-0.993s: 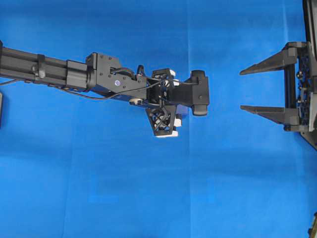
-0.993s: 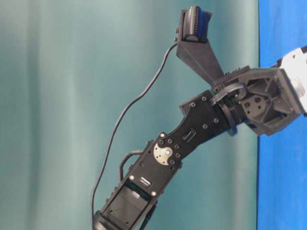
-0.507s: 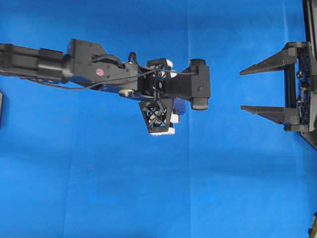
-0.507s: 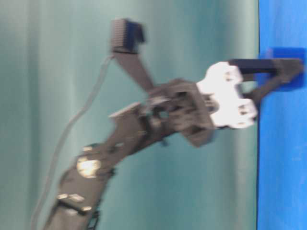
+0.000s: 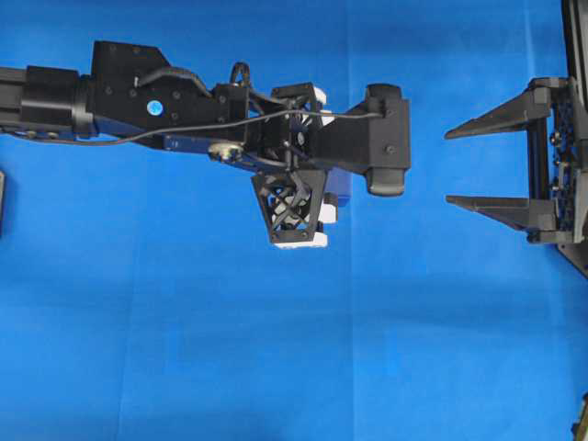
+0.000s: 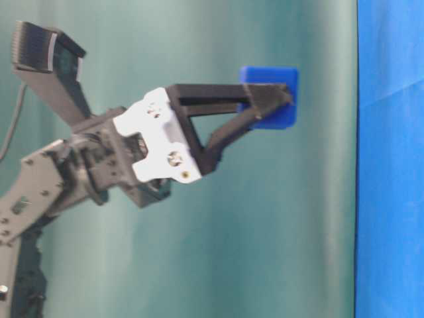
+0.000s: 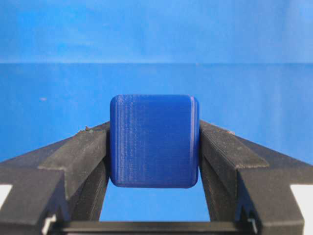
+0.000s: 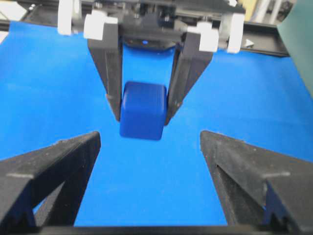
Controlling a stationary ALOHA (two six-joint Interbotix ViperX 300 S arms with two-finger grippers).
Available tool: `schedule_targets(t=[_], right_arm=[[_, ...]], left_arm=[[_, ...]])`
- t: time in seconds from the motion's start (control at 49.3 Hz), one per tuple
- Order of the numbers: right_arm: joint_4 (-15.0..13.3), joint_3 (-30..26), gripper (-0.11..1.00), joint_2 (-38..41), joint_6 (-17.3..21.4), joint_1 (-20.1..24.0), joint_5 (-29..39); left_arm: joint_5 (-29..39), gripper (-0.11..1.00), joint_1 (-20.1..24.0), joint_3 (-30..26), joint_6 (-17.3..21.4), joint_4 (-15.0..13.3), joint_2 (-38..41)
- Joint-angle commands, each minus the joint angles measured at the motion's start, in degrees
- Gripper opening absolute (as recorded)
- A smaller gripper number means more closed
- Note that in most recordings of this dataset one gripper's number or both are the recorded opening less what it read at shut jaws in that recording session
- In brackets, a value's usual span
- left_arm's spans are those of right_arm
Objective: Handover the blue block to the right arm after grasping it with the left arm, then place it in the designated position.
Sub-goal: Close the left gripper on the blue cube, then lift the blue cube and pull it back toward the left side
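Note:
The blue block [image 7: 154, 141] is a small dark-blue cube clamped between my left gripper's fingers [image 7: 83, 152]. The left gripper [image 6: 281, 99], with white brackets, holds it in the air well above the blue cloth [image 6: 391, 199]. In the right wrist view the block [image 8: 143, 110] hangs between the left gripper's fingers [image 8: 110, 73], straight ahead of my right gripper [image 8: 150, 134], which is open and empty. In the overhead view the left gripper [image 5: 308, 188] is at the centre and the right gripper [image 5: 450, 167] stands apart at the right, jaws wide; the block is mostly hidden there under the wrist camera.
The blue cloth [image 5: 276, 349] covers the table. A teal backdrop [image 6: 199, 252] stands behind it. A dark object [image 5: 2, 202] sits at the overhead view's left edge. The right arm's frame [image 5: 574, 138] fills the right edge.
My left gripper has risen off the cloth with the blue block in it and moved slightly toward the right gripper. The right arm has not moved.

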Motion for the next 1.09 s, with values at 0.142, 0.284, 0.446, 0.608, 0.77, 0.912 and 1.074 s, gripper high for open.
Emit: schedule_targets(t=[0.142,0.284,0.446,0.608,0.77,0.912,1.074], right_arm=[[0.18,-1.05,0.95,0.35,0.09,-0.09,0.0],[0.18,-0.97,0.95,0.7,0.09,0.0,0.0],[0.18,-0.97,0.95,1.05,0.09,-0.09,0.0],[0.18,-0.97,0.95,1.05,0.09,-0.09,0.0],[0.18,-0.97,0.95,1.05,0.09,-0.09,0.0],[0.18,-0.97,0.95,1.05,0.09,-0.09,0.09],[0.18,-0.97,0.95,1.05,0.09,-0.09,0.0]], left_arm=[[1.76,0.46,-0.62,-4.92,0.09,0.09,-2.72],[1.93,0.46,-0.62,-5.27,0.09,0.09,-3.08],[1.93,0.46,-0.62,-5.01,0.0,0.09,-3.16],[1.76,0.46,-0.53,-5.01,0.09,0.18,-3.16],[1.58,0.46,-0.62,-5.01,0.09,0.09,-3.16],[1.41,0.46,-0.62,-4.75,0.09,0.18,-3.25],[0.53,0.46,-0.53,-4.13,0.09,0.18,-3.6]])
